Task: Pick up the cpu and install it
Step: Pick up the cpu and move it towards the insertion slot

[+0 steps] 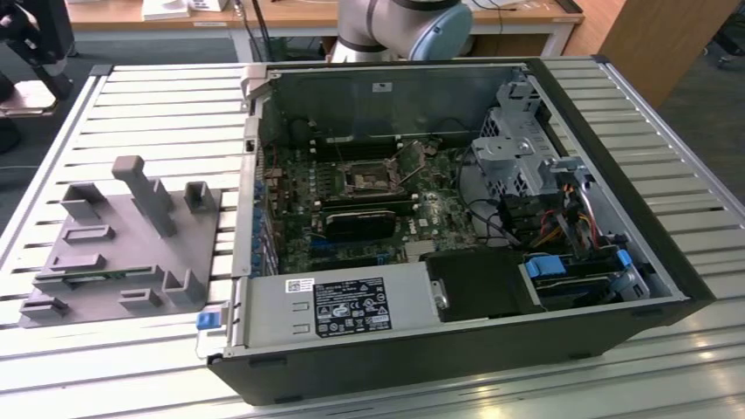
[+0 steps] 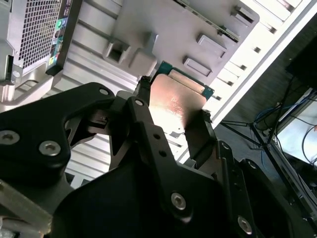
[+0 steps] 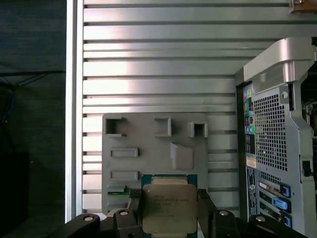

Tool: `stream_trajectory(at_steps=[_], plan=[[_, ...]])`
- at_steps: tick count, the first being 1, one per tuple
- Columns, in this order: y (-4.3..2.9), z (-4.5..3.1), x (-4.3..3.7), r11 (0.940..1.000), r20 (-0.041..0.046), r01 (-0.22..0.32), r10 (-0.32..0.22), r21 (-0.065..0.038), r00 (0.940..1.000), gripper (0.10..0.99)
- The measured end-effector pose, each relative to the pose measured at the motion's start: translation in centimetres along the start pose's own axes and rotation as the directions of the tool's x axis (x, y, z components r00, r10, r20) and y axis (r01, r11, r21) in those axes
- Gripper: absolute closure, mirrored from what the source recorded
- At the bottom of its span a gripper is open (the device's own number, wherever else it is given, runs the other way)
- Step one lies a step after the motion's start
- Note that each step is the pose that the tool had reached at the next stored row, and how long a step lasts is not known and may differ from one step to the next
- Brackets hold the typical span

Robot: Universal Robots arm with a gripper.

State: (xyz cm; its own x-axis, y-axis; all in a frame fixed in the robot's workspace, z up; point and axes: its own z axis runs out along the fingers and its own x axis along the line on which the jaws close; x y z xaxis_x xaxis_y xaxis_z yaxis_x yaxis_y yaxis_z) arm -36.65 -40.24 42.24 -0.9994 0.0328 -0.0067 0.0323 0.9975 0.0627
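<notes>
The cpu (image 3: pixel 168 206), a flat square chip with a silvery top plate and a green rim, sits between my gripper's (image 3: pixel 169 214) two black fingers (image 3: pixel 204 210). In the second wrist view the same cpu (image 2: pixel 174 99) is clamped edge to edge by the gripper (image 2: pixel 173 113), which is shut on it. It hangs above the grey tray (image 3: pixel 148 144), well clear of its surface. The square metal-framed socket (image 1: pixel 366 179) lies on the motherboard inside the open computer case (image 1: pixel 466 218).
The grey tray (image 1: pixel 128 253) with raised blocks and slots lies on the slatted metal table (image 1: pixel 140 113), at the exterior view's left of the case. The case's rear panel (image 3: pixel 277 144) stands beside the tray. The arm's base (image 1: pixel 396 26) is behind the case.
</notes>
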Motion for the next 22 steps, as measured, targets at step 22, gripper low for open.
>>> stream_trajectory(at_steps=[22], plan=[[0.12, 0.11, -3.72, 1.0000, -0.0002, 0.000, 0.000, -0.003, 1.0000, 0.553]])
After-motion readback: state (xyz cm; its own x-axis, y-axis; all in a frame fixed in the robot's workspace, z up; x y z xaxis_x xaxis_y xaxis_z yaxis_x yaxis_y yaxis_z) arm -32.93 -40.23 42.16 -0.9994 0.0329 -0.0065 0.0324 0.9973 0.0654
